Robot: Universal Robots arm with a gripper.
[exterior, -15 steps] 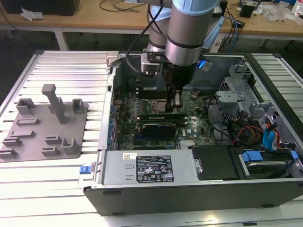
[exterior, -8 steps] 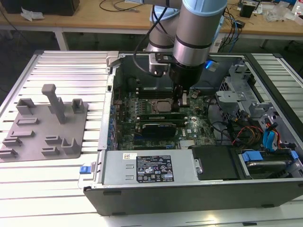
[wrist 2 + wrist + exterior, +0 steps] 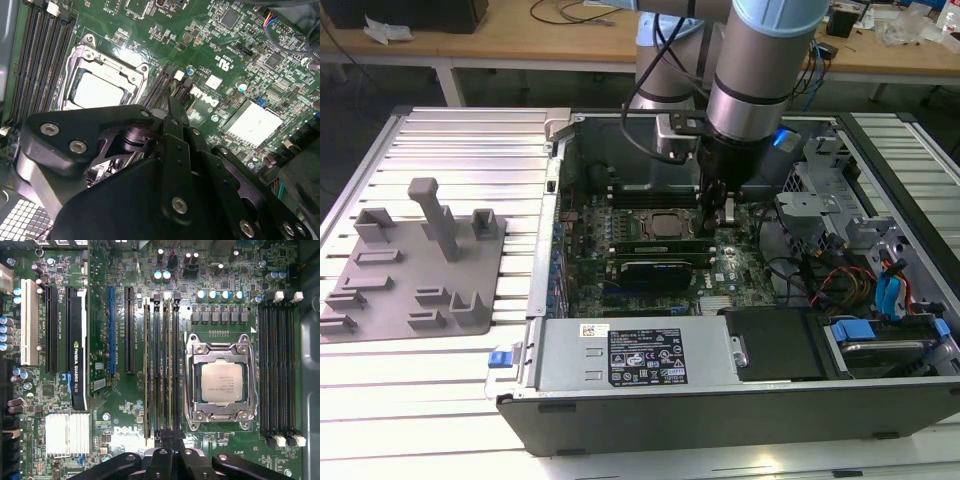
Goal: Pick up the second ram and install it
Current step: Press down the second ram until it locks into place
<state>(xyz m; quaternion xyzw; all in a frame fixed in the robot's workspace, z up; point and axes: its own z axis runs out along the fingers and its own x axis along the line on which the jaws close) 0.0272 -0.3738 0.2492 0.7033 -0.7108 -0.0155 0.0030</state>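
Note:
My gripper (image 3: 720, 218) is down inside the open computer case, over the memory slots beside the processor (image 3: 665, 226). In the first wrist view its fingers (image 3: 171, 442) stand pressed together at the near end of those slots. A thin green stick, the second ram (image 3: 173, 365), is seen edge-on in the slot straight ahead of the fingertips. Whether they touch it I cannot tell. Another thin stick (image 3: 146, 365) stands in the outer slot of the same bank. In the second wrist view the gripper (image 3: 170, 107) tapers to a closed tip above the slots.
A black graphics card (image 3: 77, 350) stands in an expansion slot beyond the memory bank. The grey fixture plate (image 3: 415, 265) with upright posts lies on the table at the exterior view's left. Drive cages and cables (image 3: 840, 230) crowd the case's other side. A power supply (image 3: 640, 355) fills the front.

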